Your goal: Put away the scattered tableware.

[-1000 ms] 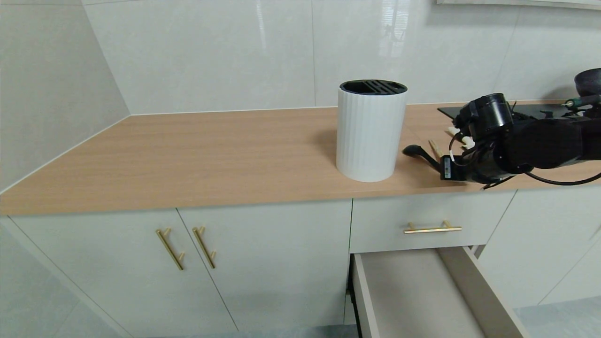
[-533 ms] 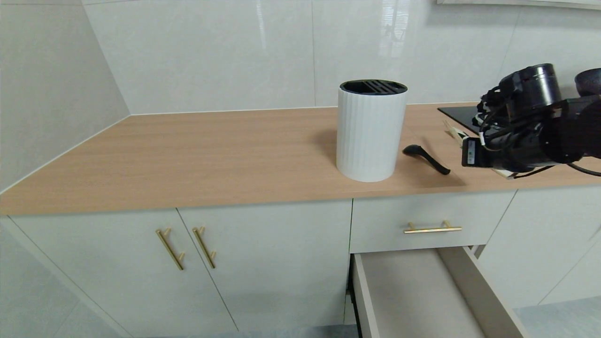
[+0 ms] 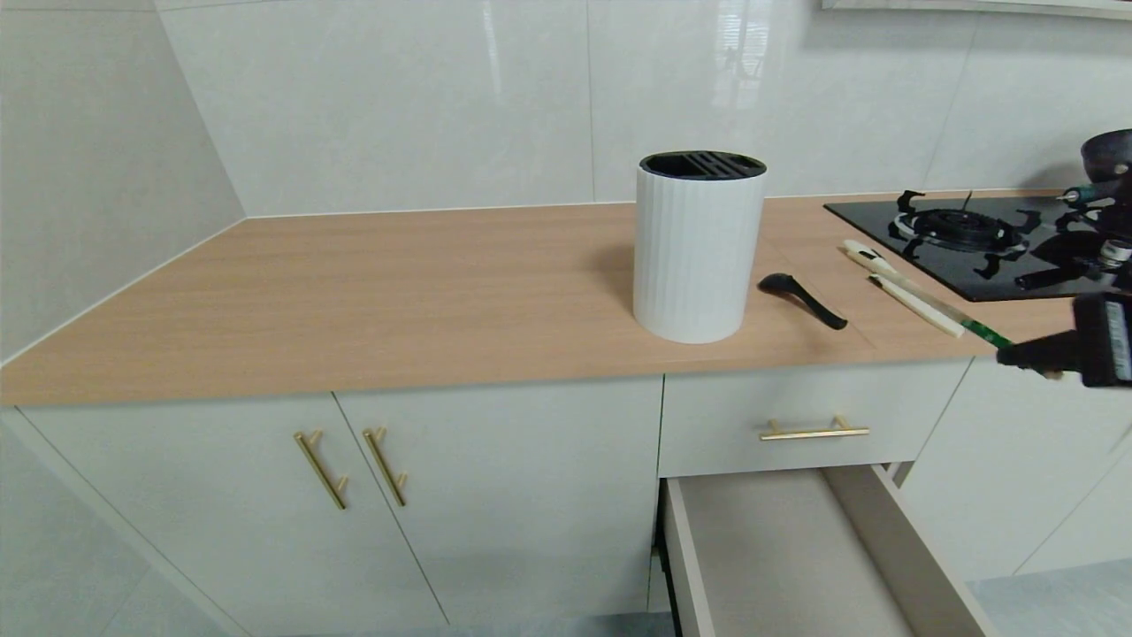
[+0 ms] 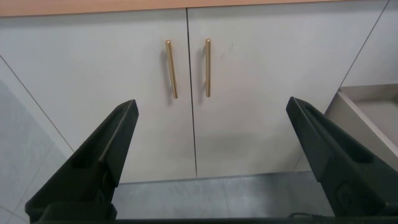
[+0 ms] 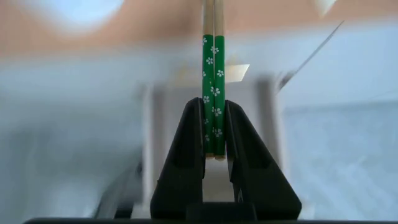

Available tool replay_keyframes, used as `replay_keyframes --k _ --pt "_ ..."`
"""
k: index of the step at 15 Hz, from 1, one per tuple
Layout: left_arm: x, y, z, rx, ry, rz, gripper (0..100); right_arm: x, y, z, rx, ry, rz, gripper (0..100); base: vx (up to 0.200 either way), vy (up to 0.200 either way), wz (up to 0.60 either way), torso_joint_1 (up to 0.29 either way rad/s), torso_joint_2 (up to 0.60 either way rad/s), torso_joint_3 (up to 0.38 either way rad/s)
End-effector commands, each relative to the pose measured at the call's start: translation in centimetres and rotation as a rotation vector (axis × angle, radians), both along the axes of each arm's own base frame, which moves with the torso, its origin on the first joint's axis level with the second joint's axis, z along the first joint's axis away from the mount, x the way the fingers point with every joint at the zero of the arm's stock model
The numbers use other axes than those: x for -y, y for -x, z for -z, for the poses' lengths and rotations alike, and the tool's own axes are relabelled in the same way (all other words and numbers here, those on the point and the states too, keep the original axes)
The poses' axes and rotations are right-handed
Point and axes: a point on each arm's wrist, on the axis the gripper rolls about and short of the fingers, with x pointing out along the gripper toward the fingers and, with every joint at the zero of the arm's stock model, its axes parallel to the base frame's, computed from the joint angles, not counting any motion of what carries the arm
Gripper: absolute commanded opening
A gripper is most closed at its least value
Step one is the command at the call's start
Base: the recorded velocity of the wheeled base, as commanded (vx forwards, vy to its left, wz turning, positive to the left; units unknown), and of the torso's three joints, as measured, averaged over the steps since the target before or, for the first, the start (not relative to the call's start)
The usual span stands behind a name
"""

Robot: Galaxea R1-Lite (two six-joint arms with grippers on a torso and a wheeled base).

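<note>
Pinching a pair of chopsticks point(image 5: 213, 93) by their green, flower-printed ends, the right gripper point(image 3: 1017, 354) hangs at the front edge of the countertop point(image 3: 398, 301), on the hob point(image 3: 964, 232) side. We see the two sticks pressed side by side between its closed-in jaws, their pale lengths pointing back across the wood toward the hob's corner. We read the grip on the thick decorated ends as deliberate, since it leaves the slim tips free to lead into whatever receives them.

Two homes look ready. A white ribbed holder point(image 3: 699, 248) stands upright mid-counter with its black slotted top facing up. A drawer point(image 3: 889, 531) below the counter is pulled out toward us. We cannot tell which one the chopsticks are bound for, though the gripper sits nearer the drawer's side than the holder's mouth.

A black spoon point(image 3: 800, 299) lies flat on the wood just beside the holder, on its hob side and not touching it. By our reckoning it is waiting its turn.

The left gripper point(image 4: 211, 155) is down low with its fingers spread wide and nothing between them, facing the cupboard doors point(image 4: 261, 124) and their brass handles. We judge it is held clear so the right arm has the counter to itself.
</note>
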Motion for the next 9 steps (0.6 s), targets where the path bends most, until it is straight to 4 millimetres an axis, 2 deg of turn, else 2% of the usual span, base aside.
replay_keyframes --k 1,2,4,5,7,9 --pt "0.0 0.0 0.0 -0.002 0.0 0.0 100 1.4 5.9 0.3 0.006 -0.04 -0.073 0 0.0 0.0 0.0 0.0 0.0 0.0" --pt "0.0 0.0 0.0 -0.002 0.0 0.0 100 1.8 7.1 1.5 -0.018 -0.027 -0.089 0 0.0 0.0 0.0 0.0 0.0 0.0" --pt "0.0 0.0 0.0 -0.002 0.0 0.0 100 1.9 8.1 3.5 -0.06 0.012 -0.141 0 0.0 0.0 0.0 0.0 0.0 0.0" --pt "0.0 0.0 0.0 -0.002 0.0 0.0 100 1.9 8.0 4.1 -0.085 0.017 -0.152 0 0.0 0.0 0.0 0.0 0.0 0.0" --pt "0.0 0.0 0.0 -0.002 0.0 0.0 100 0.9 6.9 5.8 -0.21 0.01 -0.236 0 0.0 0.0 0.0 0.0 0.0 0.0" --pt "0.0 0.0 0.0 -0.002 0.0 0.0 100 0.3 5.5 7.2 -0.309 0.032 -0.241 0 0.0 0.0 0.0 0.0 0.0 0.0"
